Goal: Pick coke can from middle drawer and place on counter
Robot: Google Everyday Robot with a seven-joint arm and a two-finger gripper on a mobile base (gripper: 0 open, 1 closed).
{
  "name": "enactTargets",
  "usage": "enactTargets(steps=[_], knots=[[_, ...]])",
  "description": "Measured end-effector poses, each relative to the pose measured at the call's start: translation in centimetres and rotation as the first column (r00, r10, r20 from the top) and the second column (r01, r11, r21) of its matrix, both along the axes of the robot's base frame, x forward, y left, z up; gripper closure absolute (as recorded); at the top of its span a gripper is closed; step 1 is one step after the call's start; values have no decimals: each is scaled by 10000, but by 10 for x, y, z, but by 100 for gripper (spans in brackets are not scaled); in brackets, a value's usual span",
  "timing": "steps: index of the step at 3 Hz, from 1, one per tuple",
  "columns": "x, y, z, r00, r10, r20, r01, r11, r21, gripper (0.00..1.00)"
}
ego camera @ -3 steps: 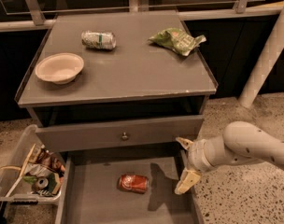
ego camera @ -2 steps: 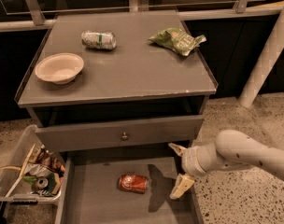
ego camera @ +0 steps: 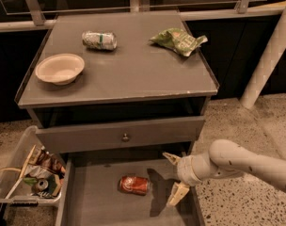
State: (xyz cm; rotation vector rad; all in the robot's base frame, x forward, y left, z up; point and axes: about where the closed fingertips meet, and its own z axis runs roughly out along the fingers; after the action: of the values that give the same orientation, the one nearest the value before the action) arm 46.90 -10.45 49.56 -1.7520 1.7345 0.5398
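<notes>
The coke can (ego camera: pixel 134 184), red with silver ends, lies on its side on the floor of the open middle drawer (ego camera: pixel 96 206). My gripper (ego camera: pixel 174 179) is open, its two pale fingers spread one above the other, over the right part of the drawer. It is to the right of the can and apart from it. The white arm comes in from the lower right. The counter (ego camera: pixel 133 69) is the grey top of the cabinet above.
On the counter lie a silver-and-green can (ego camera: pixel 99 40), a white bowl (ego camera: pixel 60 68) and a green chip bag (ego camera: pixel 178 40). A drawer front with a small knob (ego camera: pixel 125 137) sits above the open drawer. A clear bin of trash (ego camera: pixel 32 175) stands at the lower left. A white post (ego camera: pixel 267 55) stands at the right.
The arm and gripper have moved left and a little lower, into the space over the drawer and closer to the can. The can has not moved.
</notes>
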Motion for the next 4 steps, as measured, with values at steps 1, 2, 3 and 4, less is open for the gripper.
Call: enactTargets(steps=[1, 2, 3, 4], knots=[[-2, 13, -17, 9994, 325, -123, -323, 9993, 202, 0], [-3, 31, -40, 9973, 714, -164, -703, 9959, 572, 0], [4, 47, -58, 9965, 822, -127, -808, 9929, 871, 0], [16, 62, -77, 9984, 474, -318, -437, 9931, 1088, 0]])
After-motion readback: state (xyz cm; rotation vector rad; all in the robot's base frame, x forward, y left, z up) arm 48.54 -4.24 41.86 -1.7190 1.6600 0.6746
